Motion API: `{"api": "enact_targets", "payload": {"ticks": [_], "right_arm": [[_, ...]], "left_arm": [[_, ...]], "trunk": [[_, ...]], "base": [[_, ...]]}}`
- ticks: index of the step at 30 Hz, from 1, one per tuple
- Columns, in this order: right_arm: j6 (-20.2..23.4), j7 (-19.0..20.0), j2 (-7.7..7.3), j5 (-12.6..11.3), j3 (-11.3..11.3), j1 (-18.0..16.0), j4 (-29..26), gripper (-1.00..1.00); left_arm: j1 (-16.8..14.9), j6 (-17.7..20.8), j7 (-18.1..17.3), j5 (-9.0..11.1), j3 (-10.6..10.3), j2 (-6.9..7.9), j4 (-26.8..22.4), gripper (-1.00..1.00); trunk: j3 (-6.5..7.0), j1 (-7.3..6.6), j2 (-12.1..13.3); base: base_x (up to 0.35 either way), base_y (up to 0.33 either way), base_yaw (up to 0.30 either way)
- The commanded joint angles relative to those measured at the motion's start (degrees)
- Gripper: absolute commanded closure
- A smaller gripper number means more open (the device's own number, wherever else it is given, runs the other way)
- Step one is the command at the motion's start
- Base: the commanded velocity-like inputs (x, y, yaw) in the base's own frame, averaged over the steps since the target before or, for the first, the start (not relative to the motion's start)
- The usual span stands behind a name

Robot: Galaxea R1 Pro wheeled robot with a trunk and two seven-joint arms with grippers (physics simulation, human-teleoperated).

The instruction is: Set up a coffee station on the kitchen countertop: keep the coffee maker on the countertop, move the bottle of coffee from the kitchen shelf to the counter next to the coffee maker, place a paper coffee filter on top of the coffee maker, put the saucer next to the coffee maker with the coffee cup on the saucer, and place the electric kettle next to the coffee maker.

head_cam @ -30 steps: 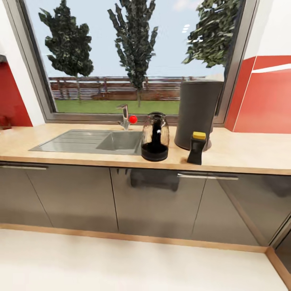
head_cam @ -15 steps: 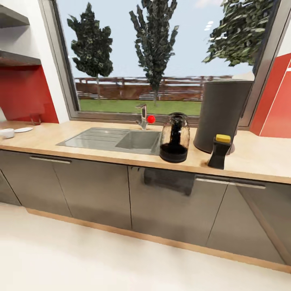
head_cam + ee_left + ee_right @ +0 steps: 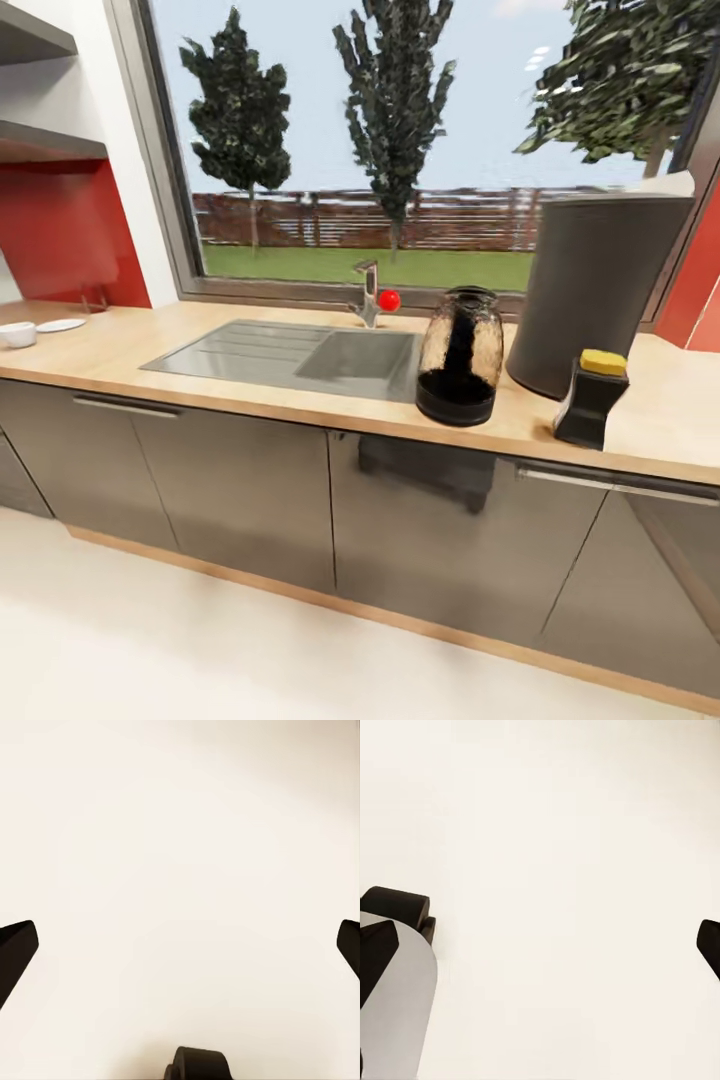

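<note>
Black fingers [image 3: 16,949] of the left gripper [image 3: 180,945] stand wide and hold nothing over pale floor; the right gripper [image 3: 540,945] is spread just as wide, also empty. On the wooden bench [image 3: 120,350], the electric kettle [image 3: 459,356] and the bottle of coffee [image 3: 591,398] already sit just beside the tall dark coffee maker [image 3: 592,292]. The coffee cup [image 3: 17,334] and saucer [image 3: 60,325] wait far down the bench, well apart from the station, so they appear left to move. The white paper filter can be made out on top of the coffee maker.

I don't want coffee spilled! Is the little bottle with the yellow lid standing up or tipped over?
Standing up. The bottle sits upright on the countertop, yellow lid on top.
</note>
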Motion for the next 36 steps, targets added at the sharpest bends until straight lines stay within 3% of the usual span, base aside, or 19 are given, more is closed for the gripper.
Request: {"api": "enact_targets", "payload": {"ticks": [1,12,36], "right_arm": [[0.00,-0.40,0.04,0.52,0.10,0.03,-0.08,-1.00],[-0.04,-0.60,0.15,0.41,0.06,0.03,-0.10,-1.00],[-0.12,-0.68,0.20,0.41,0.05,0.03,-0.10,-1.00]], "left_arm": [[-0.03,-0.08,-0.35,0.41,0.02,0.01,0.07,-1.00],[-0.03,-0.08,-0.35,0.41,0.02,0.01,0.07,-1.00],[-0.03,-0.08,-0.35,0.41,0.02,0.01,0.07,-1.00]], "trunk": [[-0.04,0.03,-0.02],[-0.04,0.03,-0.02],[-0.04,0.03,-0.02]], "base": [[0.303,0.146,0.003],[0.253,0.180,0.156],[0.014,0.013,0.268]]}}
